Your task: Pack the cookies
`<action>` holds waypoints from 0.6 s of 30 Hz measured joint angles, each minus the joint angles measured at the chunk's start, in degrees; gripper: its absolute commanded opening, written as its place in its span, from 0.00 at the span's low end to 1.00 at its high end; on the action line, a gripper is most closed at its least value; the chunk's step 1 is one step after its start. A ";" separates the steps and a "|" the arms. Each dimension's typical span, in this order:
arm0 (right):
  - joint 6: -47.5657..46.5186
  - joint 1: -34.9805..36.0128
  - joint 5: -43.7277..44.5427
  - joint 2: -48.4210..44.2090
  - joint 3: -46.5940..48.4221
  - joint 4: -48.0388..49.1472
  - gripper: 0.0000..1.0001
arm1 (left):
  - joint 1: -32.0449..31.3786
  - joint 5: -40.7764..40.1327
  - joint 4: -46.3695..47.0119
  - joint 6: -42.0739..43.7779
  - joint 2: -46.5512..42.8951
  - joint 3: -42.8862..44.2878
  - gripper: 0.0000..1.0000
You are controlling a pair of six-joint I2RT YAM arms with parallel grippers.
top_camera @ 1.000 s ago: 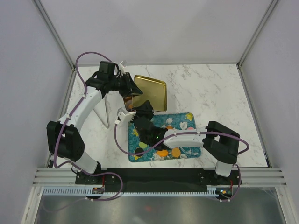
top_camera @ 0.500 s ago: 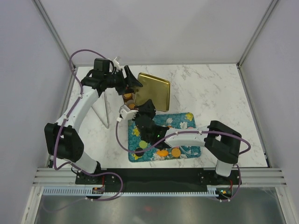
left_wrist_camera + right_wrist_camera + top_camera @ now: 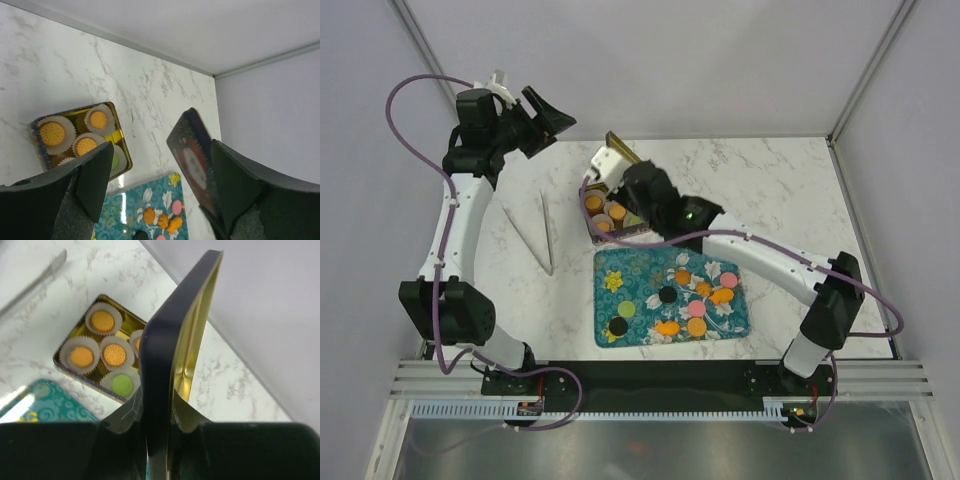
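Several cookies (image 3: 683,276), orange, pink, green and black, lie on the teal flowered tray (image 3: 610,262). More cookies (image 3: 115,354) sit in white paper cups inside the open gold tin (image 3: 603,213), four orange and one green in the right wrist view. My right gripper (image 3: 632,186) is shut on the tin's dark lid (image 3: 172,340), which it holds on edge above the tin. My left gripper (image 3: 552,115) hangs open and empty, high at the back left. In its own view the lid (image 3: 192,157) and the tin (image 3: 122,150) show between its fingers (image 3: 95,175).
Metal tongs (image 3: 532,232) lie on the marble table left of the tin and the tray. The tray sits in front of the tin, near the arm bases. Grey walls enclose the table on three sides.
My left gripper opened, let go of the lid and rose up to the back left. My right gripper lifted the lid higher and holds it over the tin.
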 measured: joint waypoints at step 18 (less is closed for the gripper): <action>67.04 -30.67 -80.30 36.48 23.50 19.82 0.00 | 2.23 -9.51 2.43 -0.72 -9.51 -20.50 0.86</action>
